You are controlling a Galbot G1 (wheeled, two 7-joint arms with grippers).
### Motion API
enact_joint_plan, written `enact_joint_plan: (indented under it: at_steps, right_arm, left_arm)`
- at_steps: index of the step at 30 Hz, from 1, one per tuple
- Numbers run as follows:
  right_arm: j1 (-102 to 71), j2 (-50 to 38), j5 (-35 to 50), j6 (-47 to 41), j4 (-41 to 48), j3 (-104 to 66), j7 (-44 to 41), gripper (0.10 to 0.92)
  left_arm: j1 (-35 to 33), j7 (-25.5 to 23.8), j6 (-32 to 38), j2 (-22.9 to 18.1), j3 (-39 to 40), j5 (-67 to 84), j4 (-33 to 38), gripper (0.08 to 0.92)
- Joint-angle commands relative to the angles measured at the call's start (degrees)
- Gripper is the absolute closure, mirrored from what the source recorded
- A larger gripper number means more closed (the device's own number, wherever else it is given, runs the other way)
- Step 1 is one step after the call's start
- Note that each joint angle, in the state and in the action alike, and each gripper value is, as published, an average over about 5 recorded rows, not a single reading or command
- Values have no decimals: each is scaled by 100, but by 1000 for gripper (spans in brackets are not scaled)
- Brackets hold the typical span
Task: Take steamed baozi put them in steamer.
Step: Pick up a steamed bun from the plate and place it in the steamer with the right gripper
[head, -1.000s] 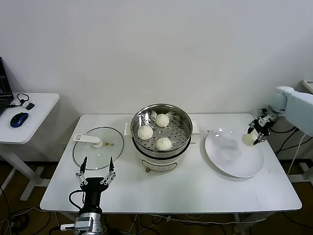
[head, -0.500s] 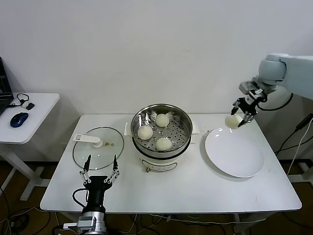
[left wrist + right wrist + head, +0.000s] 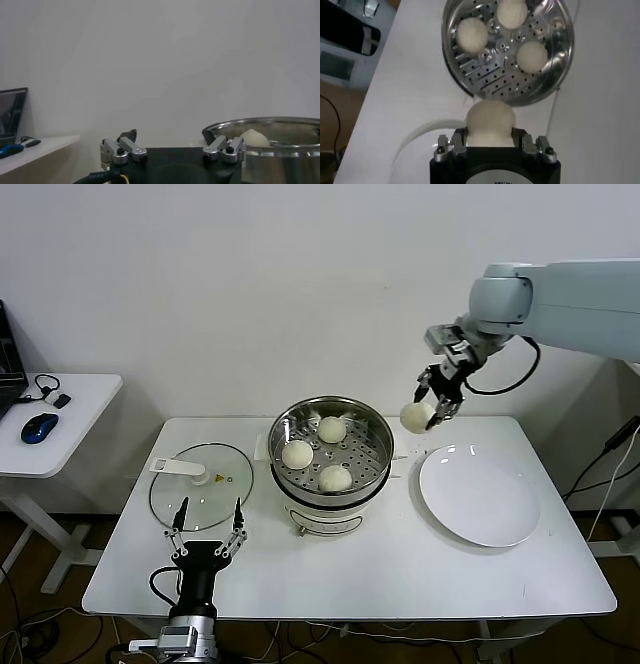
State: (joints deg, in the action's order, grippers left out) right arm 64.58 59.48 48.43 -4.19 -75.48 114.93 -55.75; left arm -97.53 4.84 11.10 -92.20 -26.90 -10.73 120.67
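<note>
Three baozi (image 3: 318, 452) already sit in the steamer (image 3: 331, 461) mid-desk. The right gripper (image 3: 432, 406) pinches the last baozi (image 3: 417, 416) in the air near the desk's back edge, so only the drop remains. Left gripper (image 3: 204, 522) idles spread open at the front-left edge.

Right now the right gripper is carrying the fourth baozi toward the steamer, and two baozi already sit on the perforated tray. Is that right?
Not quite: three baozi sit on the steamer's perforated tray, not two, as the head view and right wrist view show. The right gripper does hold the fourth baozi, raised beside the steamer.
</note>
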Motion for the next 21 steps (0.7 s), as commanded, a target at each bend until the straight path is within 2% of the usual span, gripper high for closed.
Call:
enact_joint_plan:
  at_steps: [1, 13, 21]
  right_arm:
    - [-1029, 667, 323, -670, 336, -611, 489, 421]
    - [-2098, 1135, 50, -752, 1394, -1131, 629, 414]
    - [-2265, 1237, -39, -753, 1547, -1160, 587, 414]
  left_arm:
    - [-8, -2, 4, -280, -17, 6, -4, 177]
    - [49, 2, 15, -280, -166, 67, -117, 177]
    - [105, 1, 2, -280, -241, 136, -165, 177]
